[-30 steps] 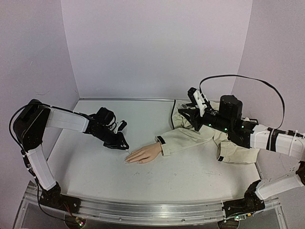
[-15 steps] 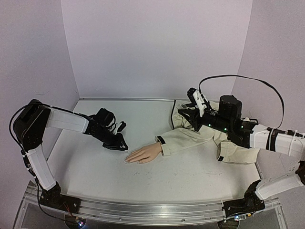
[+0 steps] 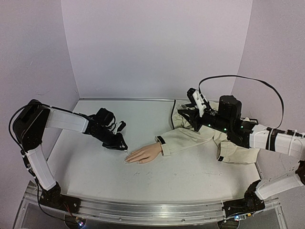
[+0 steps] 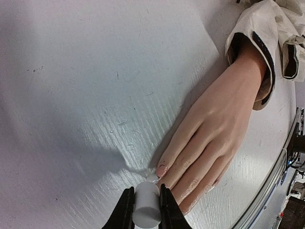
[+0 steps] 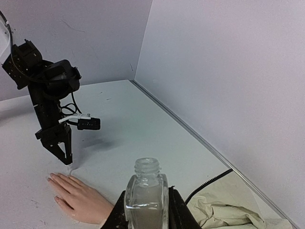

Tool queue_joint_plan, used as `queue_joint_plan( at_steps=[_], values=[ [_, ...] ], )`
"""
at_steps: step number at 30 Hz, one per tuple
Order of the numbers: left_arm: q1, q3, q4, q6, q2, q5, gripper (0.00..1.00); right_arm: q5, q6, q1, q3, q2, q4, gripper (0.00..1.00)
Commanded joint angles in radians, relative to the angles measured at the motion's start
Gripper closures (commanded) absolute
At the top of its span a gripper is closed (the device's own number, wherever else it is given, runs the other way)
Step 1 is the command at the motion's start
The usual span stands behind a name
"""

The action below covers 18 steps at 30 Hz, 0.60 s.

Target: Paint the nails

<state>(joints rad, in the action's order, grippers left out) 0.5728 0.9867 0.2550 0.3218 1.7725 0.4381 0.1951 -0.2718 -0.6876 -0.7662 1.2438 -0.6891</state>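
Observation:
A pale mannequin hand (image 3: 144, 154) lies flat on the white table (image 3: 95, 167), coming out of a beige sleeve (image 3: 190, 138). Its nails show in the left wrist view, the nearest one (image 4: 162, 170) at the tip of the outer finger. My left gripper (image 4: 146, 210) is shut on a white cylindrical brush cap (image 4: 147, 207); the brush tip touches the table right beside that fingertip. It also shows in the top view (image 3: 121, 146). My right gripper (image 5: 145, 210) is shut on a small clear open bottle (image 5: 146, 198), held above the sleeve.
Purple walls enclose the table at the back and both sides. A black cable (image 3: 238, 78) loops over the right arm. The sleeve's loose cloth (image 3: 236, 152) lies bunched at the right.

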Motion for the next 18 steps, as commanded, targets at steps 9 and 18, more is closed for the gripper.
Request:
queue_joint_plan(
  at_steps=[9,18],
  values=[
    [-0.005,0.05,0.002,0.008,-0.064,0.025,1.0,0.017,0.013,0.005,-0.041,-0.004,-0.083,1.0],
    [-0.005,0.072,-0.019,0.011,-0.015,0.043,1.0,0.014,0.011,0.005,-0.039,-0.005,-0.082,1.0]
  ],
)
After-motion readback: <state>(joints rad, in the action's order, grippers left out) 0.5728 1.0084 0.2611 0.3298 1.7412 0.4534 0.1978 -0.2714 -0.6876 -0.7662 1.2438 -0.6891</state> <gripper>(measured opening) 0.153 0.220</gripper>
